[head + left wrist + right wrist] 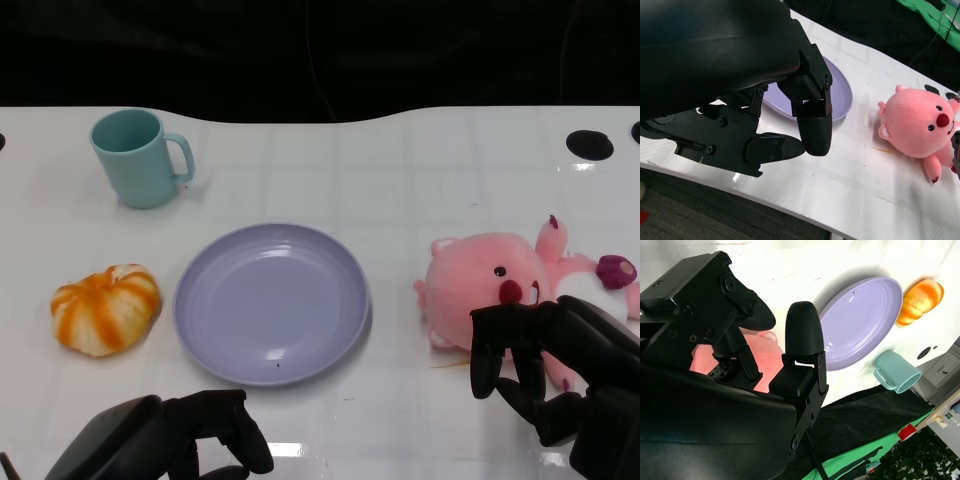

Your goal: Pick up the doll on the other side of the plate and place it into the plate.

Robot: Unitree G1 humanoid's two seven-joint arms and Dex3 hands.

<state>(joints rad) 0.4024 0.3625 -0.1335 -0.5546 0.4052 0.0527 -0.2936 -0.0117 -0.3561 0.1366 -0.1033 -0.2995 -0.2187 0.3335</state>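
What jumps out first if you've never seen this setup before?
Probably the bright pink plush doll lying on the white table, right of the empty lavender plate, with the robot's black right hand poised just over its near side. Next, the orange-striped pumpkin toy left of the plate and the teal mug behind it.

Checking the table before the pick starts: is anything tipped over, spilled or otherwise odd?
Only the pink doll looks askew: it lies tipped on the table beside the purple plate, under the right hand. The teal mug stands upright, the plate is flat and bare, and nothing looks spilled or damaged.
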